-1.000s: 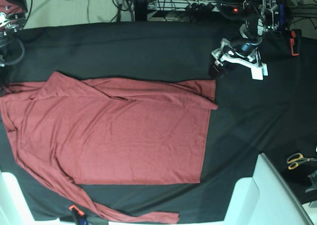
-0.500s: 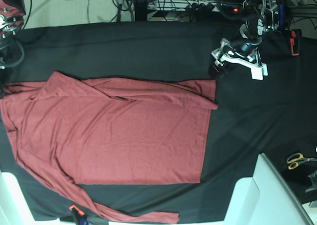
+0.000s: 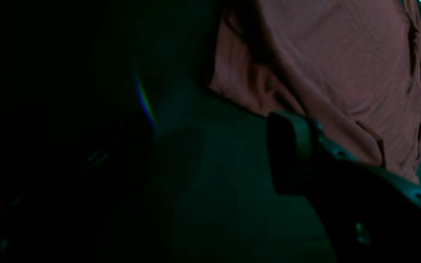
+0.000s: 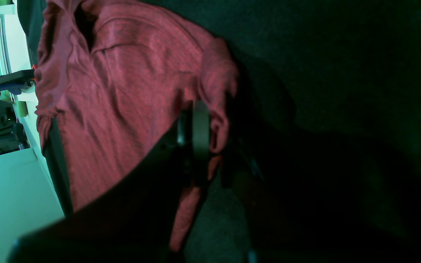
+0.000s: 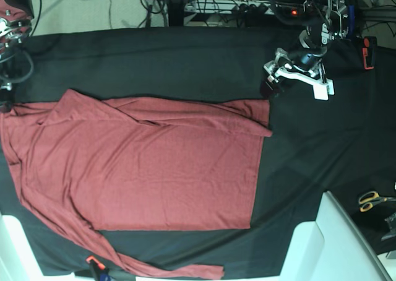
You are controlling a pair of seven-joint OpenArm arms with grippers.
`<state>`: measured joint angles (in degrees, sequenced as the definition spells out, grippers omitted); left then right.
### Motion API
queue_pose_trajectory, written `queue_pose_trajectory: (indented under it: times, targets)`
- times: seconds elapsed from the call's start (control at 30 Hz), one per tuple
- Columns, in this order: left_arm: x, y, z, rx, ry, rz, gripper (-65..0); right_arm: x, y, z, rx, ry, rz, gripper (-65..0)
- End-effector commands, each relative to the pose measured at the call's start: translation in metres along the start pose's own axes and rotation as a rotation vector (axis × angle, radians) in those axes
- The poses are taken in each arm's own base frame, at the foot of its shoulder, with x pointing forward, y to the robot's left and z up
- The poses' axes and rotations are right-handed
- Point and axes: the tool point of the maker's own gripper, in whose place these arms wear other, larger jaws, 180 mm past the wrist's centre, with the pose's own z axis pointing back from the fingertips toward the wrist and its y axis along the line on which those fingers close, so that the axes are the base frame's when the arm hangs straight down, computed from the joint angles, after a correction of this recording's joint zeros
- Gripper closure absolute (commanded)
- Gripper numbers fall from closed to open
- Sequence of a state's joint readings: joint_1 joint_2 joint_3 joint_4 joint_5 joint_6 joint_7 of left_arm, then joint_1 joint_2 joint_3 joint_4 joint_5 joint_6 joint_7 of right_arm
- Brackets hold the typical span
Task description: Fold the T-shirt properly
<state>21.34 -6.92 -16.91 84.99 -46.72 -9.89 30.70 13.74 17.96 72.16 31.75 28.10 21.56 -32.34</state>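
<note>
The T-shirt (image 5: 148, 163) is brick red and lies flat on the black tablecloth (image 5: 185, 58), its hem toward the right and a long sleeve trailing along the near edge. My left gripper (image 5: 270, 86) hovers just past the shirt's far right corner. In the left wrist view that gripper (image 3: 210, 164) is open over bare black cloth, with the T-shirt (image 3: 342, 65) beyond it. My right gripper (image 5: 5, 101) is at the table's left edge. In the right wrist view it (image 4: 216, 146) is shut on a bunched fold of the T-shirt (image 4: 122, 91).
Scissors (image 5: 371, 200) lie at the right edge beside a white panel (image 5: 337, 244). A small orange and black tool (image 5: 94, 265) sits at the near edge by the trailing sleeve. Another white surface (image 5: 9, 250) fills the bottom left corner. Cables and gear crowd the far side.
My right gripper has closed on the shirt's cloth at the left edge, and that arm shifted slightly. The left arm and the rest of the shirt have not moved.
</note>
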Motion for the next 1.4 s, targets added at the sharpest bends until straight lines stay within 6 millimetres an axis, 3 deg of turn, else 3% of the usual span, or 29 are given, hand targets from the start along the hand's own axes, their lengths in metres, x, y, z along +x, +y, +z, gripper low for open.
queue_pose_trajectory:
  times: [0.0,0.07,0.23,0.33,0.73,0.8,0.97,1.03,1.1,1.37]
  targets:
    - [0.012,-0.007,0.001,-0.027,-0.038,-0.005,-46.2,0.01,0.006,0.001,0.006,-0.01,0.013,-0.6]
    - [0.014,-0.008,0.0,-0.029,-0.043,-0.003,-46.4,0.01,0.006,0.001,0.006,-0.01,0.013,-0.6]
    - [0.023,-0.016,-0.01,-0.047,-0.054,-0.001,-56.3,0.01,0.005,0.001,0.002,-0.009,0.013,-0.6]
    - [0.029,-0.021,-0.017,-0.058,-0.063,0.005,-56.3,0.009,0.004,0.001,0.0,-0.007,0.013,-0.6]
    - [0.013,-0.027,-0.048,-0.061,-0.024,0.102,-55.6,0.003,0.003,0.002,-0.002,0.03,0.014,-0.5]
    - [0.014,-0.027,-0.051,-0.062,-0.022,0.107,-49.2,0.003,0.003,0.002,-0.002,0.03,0.014,-0.5]
    - [0.003,-0.039,-0.058,-0.088,0.015,0.091,-19.9,0.004,0.003,0.002,-0.002,0.029,0.015,-0.5]
    - [0.003,-0.036,-0.056,-0.081,0.011,0.097,-12.0,0.004,0.003,0.002,-0.002,0.029,0.015,-0.5]
    - [0.006,-0.033,-0.055,-0.073,0.001,0.103,-8.6,0.004,0.003,0.002,-0.002,0.029,0.015,-0.5]
    - [0.012,-0.027,-0.054,-0.061,-0.009,0.108,-6.6,0.004,0.003,0.002,-0.002,0.029,0.015,-0.5]
